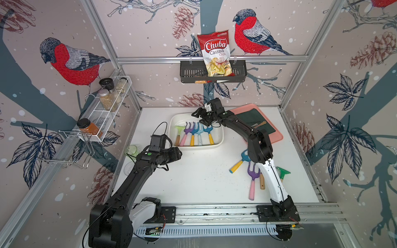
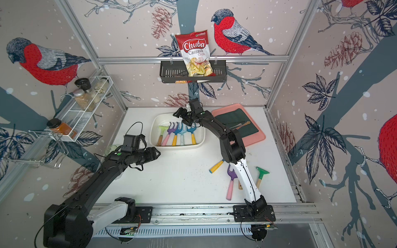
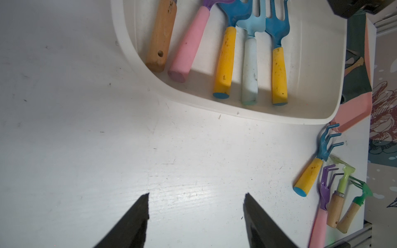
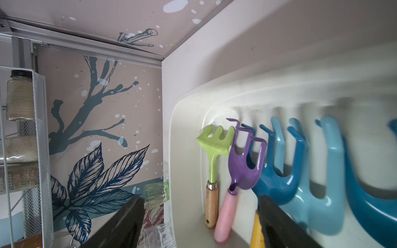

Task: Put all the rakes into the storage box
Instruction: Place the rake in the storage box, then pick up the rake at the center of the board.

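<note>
The storage box [image 1: 197, 147] is sitting on the white table [image 1: 204, 178] toward the back, just beside the pink tray [image 1: 277, 137] that is carrying a dark green cloth [image 1: 253, 120]; 5 rakes are lying side by side inside the box, tines pointing at the back wall: a lime rake with a wooden handle [image 1: 178, 134], a purple rake with a pink handle [image 1: 186, 132], a dark blue rake with a yellow handle [image 1: 193, 134], a pale blue rake [image 1: 199, 133] and a second dark blue rake [image 1: 209, 134] at the tray end.

The right gripper [image 1: 200, 119] is hovering over the far end of the box, above the tines; in the right wrist view its jaws are standing wide apart with nothing between them; the rakes closest to that camera are looking blurred.

The left gripper [image 3: 197, 194] is hanging above bare table in front of the box, jaws also spread and gripping nothing.

4 more rakes are lying on the table near the right arm's base, well apart from the box: a loose blue rake [image 1: 238, 164], a loose purple rake [image 1: 253, 178], a dark green rake [image 1: 283, 172] and a loose lime rake [image 3: 341, 186]; the arm is hiding part of them in both top views.
</note>
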Controlling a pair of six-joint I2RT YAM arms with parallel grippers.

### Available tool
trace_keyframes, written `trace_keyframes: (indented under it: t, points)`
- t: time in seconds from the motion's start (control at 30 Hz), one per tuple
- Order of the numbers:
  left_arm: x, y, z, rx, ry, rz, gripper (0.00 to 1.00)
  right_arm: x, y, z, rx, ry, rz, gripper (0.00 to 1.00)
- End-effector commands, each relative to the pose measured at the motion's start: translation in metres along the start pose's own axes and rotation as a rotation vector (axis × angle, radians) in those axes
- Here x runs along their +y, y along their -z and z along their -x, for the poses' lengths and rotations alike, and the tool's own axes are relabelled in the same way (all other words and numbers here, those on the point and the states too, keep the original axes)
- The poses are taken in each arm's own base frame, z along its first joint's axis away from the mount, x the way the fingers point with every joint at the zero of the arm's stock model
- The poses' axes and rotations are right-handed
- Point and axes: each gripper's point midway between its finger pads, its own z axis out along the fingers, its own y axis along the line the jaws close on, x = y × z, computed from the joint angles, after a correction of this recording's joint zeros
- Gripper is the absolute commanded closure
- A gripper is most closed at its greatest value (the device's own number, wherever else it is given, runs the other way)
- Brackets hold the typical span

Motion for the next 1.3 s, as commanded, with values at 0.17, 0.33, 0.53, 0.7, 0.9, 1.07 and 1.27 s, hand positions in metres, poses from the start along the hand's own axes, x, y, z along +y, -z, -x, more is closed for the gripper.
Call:
trace_keyframes:
  t: [0.17, 0.33, 0.53, 0.7, 0.9, 1.07, 1.27]
  points:
    - [-0.03, -0.006, -0.002, -0.001, -0.038, -0.119, 0.3, -0.072, 0.156, -0.04, -0.098, 0.131, -0.505, 0.16]
    - [-0.048, -0.022, -0.013, 0.046, -0.062, -0.156, 0.3, -0.153, 0.255, -0.109, -0.081, -0.017, -0.763, 0.18]
    - [-0.062, -0.032, -0.011, 0.072, -0.087, -0.179, 0.3, -0.218, 0.316, -0.187, -0.083, -0.246, -0.914, 0.17]
    - [-0.07, -0.037, -0.007, 0.083, -0.109, -0.181, 0.3, -0.251, 0.342, -0.228, -0.116, -0.36, -1.006, 0.14]
    - [-0.072, -0.045, -0.011, 0.105, -0.115, -0.185, 0.3, -0.268, 0.349, -0.247, -0.126, -0.403, -1.033, 0.14]
    - [-0.074, -0.047, -0.011, 0.11, -0.117, -0.19, 0.3, -0.275, 0.345, -0.254, -0.113, -0.409, -1.009, 0.19]
    - [-0.074, -0.048, -0.012, 0.114, -0.118, -0.188, 0.3, -0.276, 0.336, -0.257, -0.105, -0.4, -0.954, 0.35]
